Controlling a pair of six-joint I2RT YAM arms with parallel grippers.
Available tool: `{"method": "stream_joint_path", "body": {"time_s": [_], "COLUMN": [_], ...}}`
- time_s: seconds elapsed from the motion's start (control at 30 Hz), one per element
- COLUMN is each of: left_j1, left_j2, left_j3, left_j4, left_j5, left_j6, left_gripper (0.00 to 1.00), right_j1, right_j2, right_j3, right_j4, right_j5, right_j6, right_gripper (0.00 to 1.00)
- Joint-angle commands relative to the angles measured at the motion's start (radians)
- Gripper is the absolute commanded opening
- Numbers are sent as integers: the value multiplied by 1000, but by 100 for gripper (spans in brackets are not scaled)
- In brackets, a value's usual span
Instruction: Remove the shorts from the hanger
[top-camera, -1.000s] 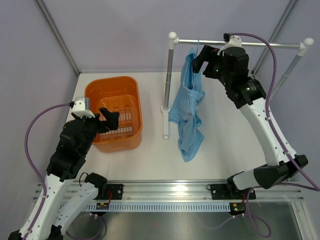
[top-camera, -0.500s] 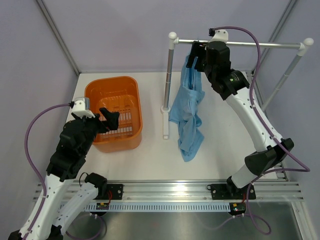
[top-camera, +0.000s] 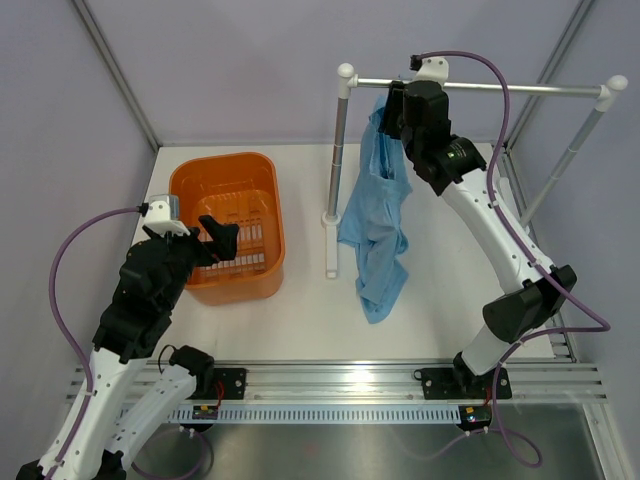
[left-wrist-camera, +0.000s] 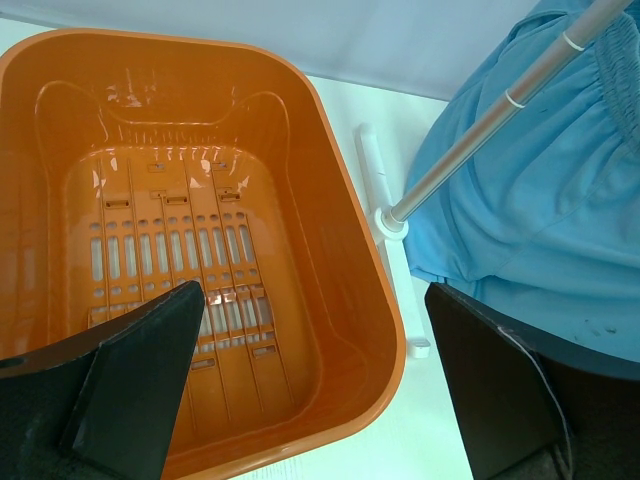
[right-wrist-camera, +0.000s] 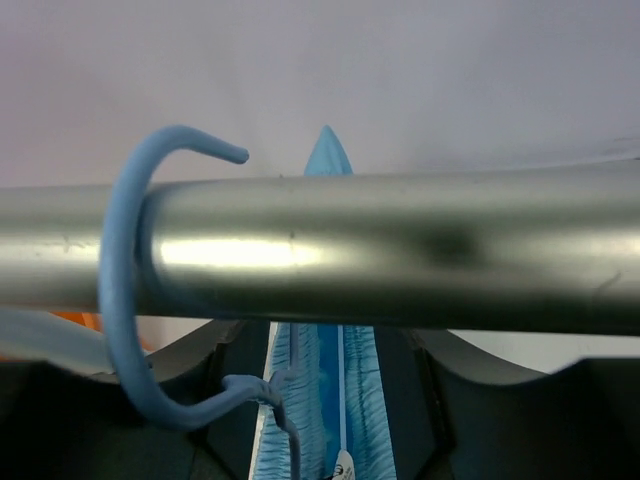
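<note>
- orange basket (top-camera: 235, 285) with a slotted bottom, on the left side of the white counter (top-camera: 300, 320)
- silver rail (top-camera: 550, 90) up on white-capped posts, left post's foot near the basket

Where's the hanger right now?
In the right wrist view the hanger hooks over the silver rail, left of centre, with the shorts bunched just below it; in the top view that is near the rail's left post.

This was a robotics lab test cell, not a home. Plain pale-lilac panels (top-camera: 240, 70) framed by metal struts (top-camera: 115, 75) boxed in a bare white surface (top-camera: 300, 320). A left arm (top-camera: 150, 290) and a right arm (top-camera: 500, 240) were bolted to an aluminium mounting rail (top-camera: 340, 372) at its near edge. The clothes rail (top-camera: 540, 89) was a small staged prop.
</note>
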Motion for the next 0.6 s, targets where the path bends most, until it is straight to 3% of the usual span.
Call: {"method": "stream_joint_path", "body": {"time_s": [0.0, 0.17, 0.57], "left_j1": [1, 1, 1], "left_j2": [3, 8, 8], "left_j3": [-7, -7, -7], "left_j4": [22, 22, 22], "left_j5": [-3, -3, -4], "left_j6": [4, 4, 4], "left_gripper": [99, 99, 99], "right_j1": [9, 8, 11], "right_j2": [-12, -17, -74], "right_j3": [8, -2, -88], "right_j4": [76, 67, 125], "right_j5": [62, 64, 76], "right_j6": [-13, -10, -21], "right_gripper": [52, 39, 38]}}
